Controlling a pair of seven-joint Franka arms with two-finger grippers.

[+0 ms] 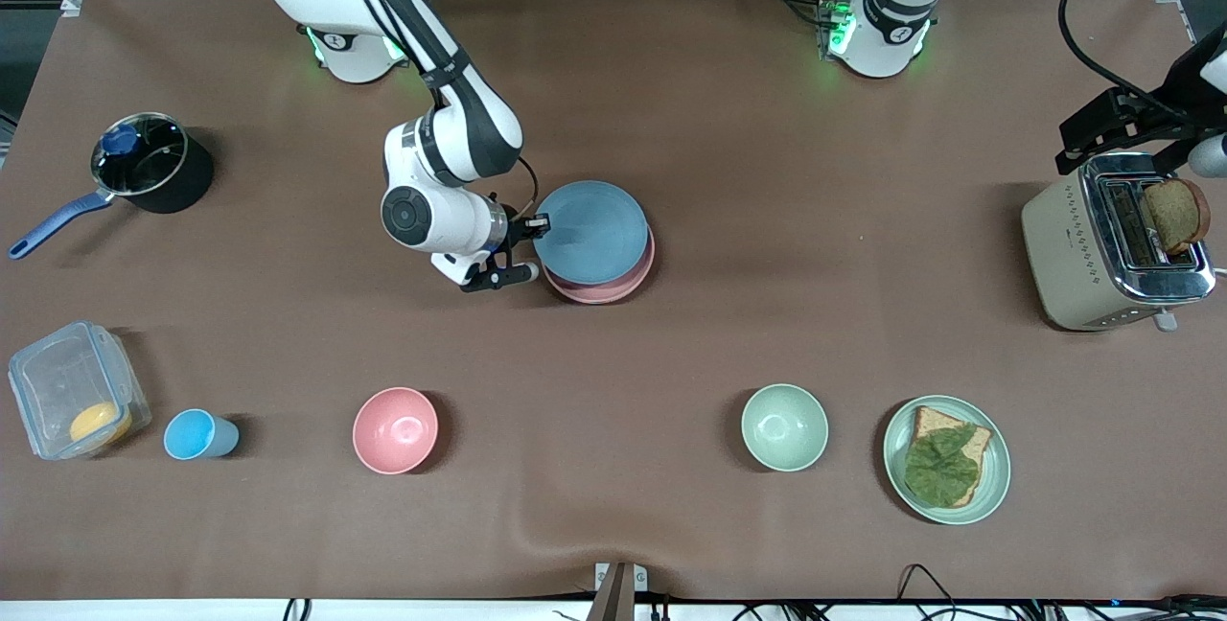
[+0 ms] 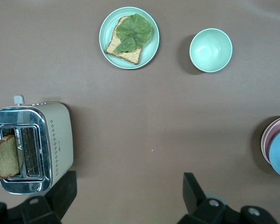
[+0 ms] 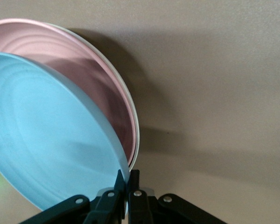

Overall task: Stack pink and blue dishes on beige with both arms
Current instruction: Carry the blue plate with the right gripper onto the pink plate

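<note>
My right gripper (image 1: 537, 226) (image 3: 129, 175) is shut on the rim of the light blue plate (image 1: 594, 230) (image 3: 51, 140). It holds the plate tilted just over the pale pink plate (image 1: 613, 291) (image 3: 84, 70) in the middle of the table. The pink plate lies on the beige plate, of which only a thin cream rim (image 3: 136, 135) (image 2: 262, 140) shows. My left gripper (image 2: 128, 191) (image 1: 1102, 132) hangs open and holds nothing, above the table beside the toaster at the left arm's end.
A toaster (image 1: 1112, 242) holds a bread slice. Nearer the front camera are a green plate with bread and a leaf (image 1: 947, 458), a green bowl (image 1: 784, 426), a pink bowl (image 1: 395, 429), a blue cup (image 1: 196, 434) and a clear box (image 1: 72, 401). A pot (image 1: 149, 164) stands at the right arm's end.
</note>
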